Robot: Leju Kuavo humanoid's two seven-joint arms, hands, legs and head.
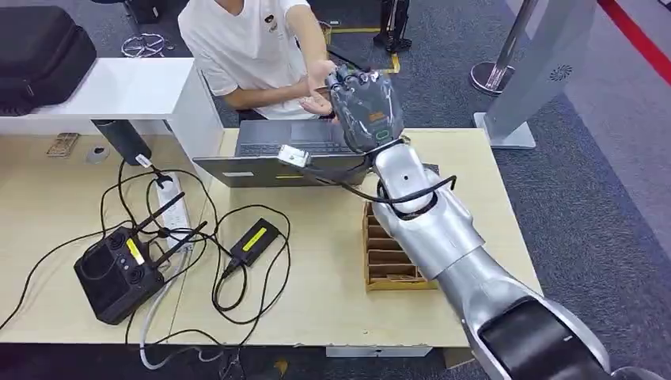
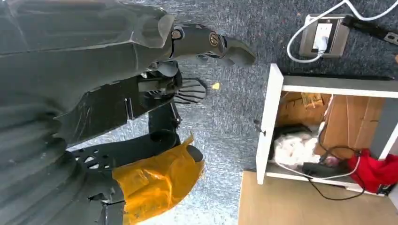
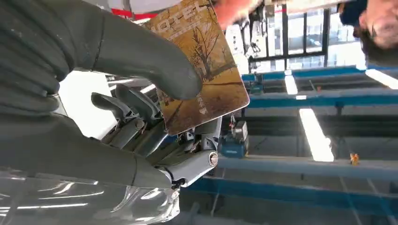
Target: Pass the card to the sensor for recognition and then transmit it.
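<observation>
The silver right arm reached up and across the pale wooden table (image 1: 332, 301), and the right hand (image 1: 365, 107) was raised past the far edge, right at the person in the white T-shirt (image 1: 245, 47). That person's hand (image 1: 316, 99) was held out just beside the robot's fingers, close enough that contact could not be told from the head view. In the right wrist view, there it was: the brown and gold hotel card printed with a bare tree (image 3: 202, 65), pinched between the thick grey thumb (image 3: 141, 61) and the darker fingers (image 3: 126, 105) beneath it, its free end sticking out beyond the hand.

On the table, the grey open laptop (image 1: 293, 154) sat just in front of the person, with a small white box-shaped device (image 1: 293, 156) on the robot's right wrist above its near edge. A brown cardboard slotted holder (image 1: 388, 253) lay under the forearm. To the left sat a black controller with antennas (image 1: 119, 269).

The left hand (image 2: 155, 84) hung over grey carpet, its dark fingers loosely spread and holding nothing.
</observation>
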